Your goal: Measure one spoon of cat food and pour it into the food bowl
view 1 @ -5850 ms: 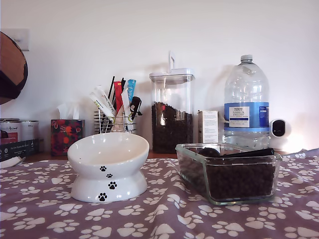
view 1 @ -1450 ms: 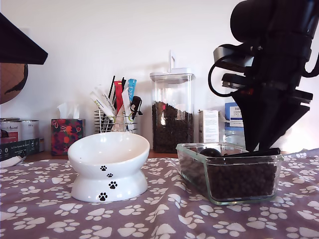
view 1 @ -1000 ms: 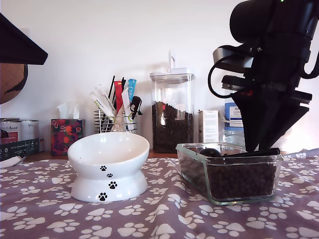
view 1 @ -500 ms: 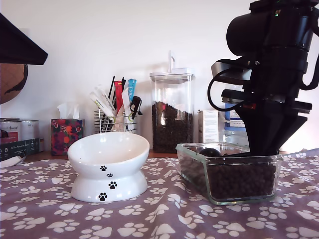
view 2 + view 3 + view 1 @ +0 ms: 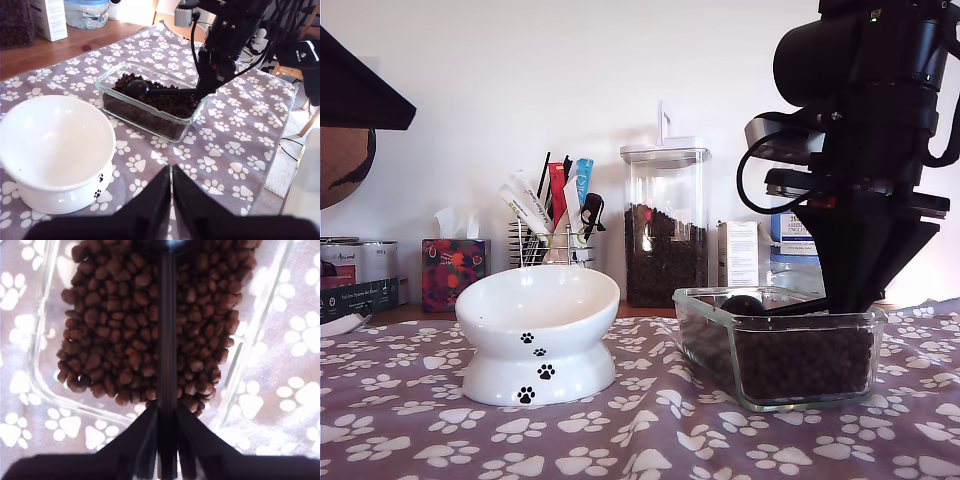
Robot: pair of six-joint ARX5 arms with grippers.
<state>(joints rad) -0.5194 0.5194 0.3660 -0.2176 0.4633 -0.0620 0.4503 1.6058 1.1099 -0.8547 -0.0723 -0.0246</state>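
Note:
The black spoon [image 5: 137, 88] lies on the cat food [image 5: 165, 102] in a clear glass dish [image 5: 150, 131], its handle [image 5: 167, 340] running straight between my second gripper's fingers. My second gripper [image 5: 167, 415] is shut on the handle's end, standing over the dish [image 5: 720, 296] at the exterior view's right [image 5: 850, 305]. The spoon's rounded bowl [image 5: 742, 304] shows just above the dish rim. The white food bowl [image 5: 538, 330] with black paw prints stands at the exterior view's left, with nothing in it [image 5: 50, 135]. My first gripper [image 5: 171, 172] hangs shut and holds nothing, above the cloth near the bowl.
A tall clear jar of kibble [image 5: 665, 230], a wire rack of coloured utensils [image 5: 552, 225], a tissue box [image 5: 453, 272], tins [image 5: 360, 265] and a half-hidden water bottle [image 5: 790, 240] line the back. A purple paw-print cloth [image 5: 640, 440] covers the table. A dark arm part [image 5: 350, 90] overhangs the exterior view's upper left.
The second arm came in over the dish, dropped lower, and its fingers closed around the spoon's handle end, which they now hide. The bowl and dish have not moved.

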